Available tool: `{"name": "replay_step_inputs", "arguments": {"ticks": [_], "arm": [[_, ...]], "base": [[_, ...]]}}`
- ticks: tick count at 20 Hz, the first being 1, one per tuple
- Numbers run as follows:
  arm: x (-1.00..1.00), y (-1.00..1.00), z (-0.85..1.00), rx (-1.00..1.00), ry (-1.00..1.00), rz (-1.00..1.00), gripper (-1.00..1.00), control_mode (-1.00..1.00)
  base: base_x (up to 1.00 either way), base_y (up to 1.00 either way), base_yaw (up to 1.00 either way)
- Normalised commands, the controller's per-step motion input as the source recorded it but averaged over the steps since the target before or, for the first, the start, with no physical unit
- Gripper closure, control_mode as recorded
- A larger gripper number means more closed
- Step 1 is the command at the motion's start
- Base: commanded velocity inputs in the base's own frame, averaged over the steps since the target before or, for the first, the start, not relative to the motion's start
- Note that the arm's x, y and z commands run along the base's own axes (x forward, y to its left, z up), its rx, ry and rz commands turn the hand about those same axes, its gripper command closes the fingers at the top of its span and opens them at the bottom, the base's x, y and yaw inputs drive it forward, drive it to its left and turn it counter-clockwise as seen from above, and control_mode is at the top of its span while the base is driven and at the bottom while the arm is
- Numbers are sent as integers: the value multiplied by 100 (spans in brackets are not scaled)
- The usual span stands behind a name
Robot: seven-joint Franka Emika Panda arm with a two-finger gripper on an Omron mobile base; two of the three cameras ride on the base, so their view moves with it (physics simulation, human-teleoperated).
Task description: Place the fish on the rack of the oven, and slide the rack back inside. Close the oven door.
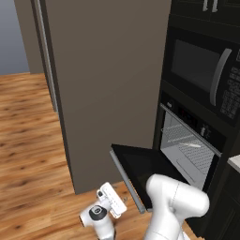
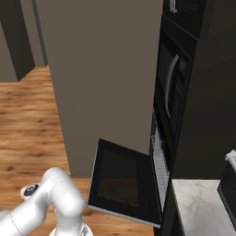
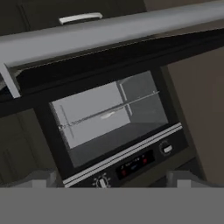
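Describer: Closest to the camera, in the hand view, the gripper (image 3: 112,180) shows two small grey finger tips spread wide apart, with nothing between them. It is released and empty.

Listener: Where is it aiming?

Describer: It hangs low near the wood floor (image 1: 28,140), just beside the outer edge of the oven door (image 1: 140,166). The hand camera looks up past the door's long silver handle (image 3: 109,30) into the oven (image 1: 199,125). That view is rolled over, so the control strip appears underneath the cavity.

Listener: Why would the hand be down there?

Describer: My judgement is that it is placed to get under or against the handle edge and lift the door shut. The door lies dropped open, roughly level, with its dark glass facing up.

Listener: What is inside the oven?

Describer: Light grey walls and the rack (image 1: 176,133), a thin wire grid spanning the cavity. The fish (image 1: 190,145), a small pale sliver, lies on the rack. The rack looks pushed inside, though I cannot tell whether it is fully home.

Listener: Anything else around?

Describer: A black microwave (image 1: 201,70) sits above the oven, and a tall brown panel (image 1: 108,84) stands to its left.
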Motion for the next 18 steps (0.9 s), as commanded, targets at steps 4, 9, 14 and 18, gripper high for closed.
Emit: {"name": "replay_step_inputs", "arguments": {"ticks": [4,9,14,18], "arm": [[48,4,-67,0,0,0,-100,-100],[52,20,-62,0,0,0,-100,-100],[57,32,-68,0,0,0,-100,-100],[52,49,-73,0,0,-3,-100,-100]], "base": [[0,0,0],[0,0,0],[0,0,0],[0,0,0]]}}
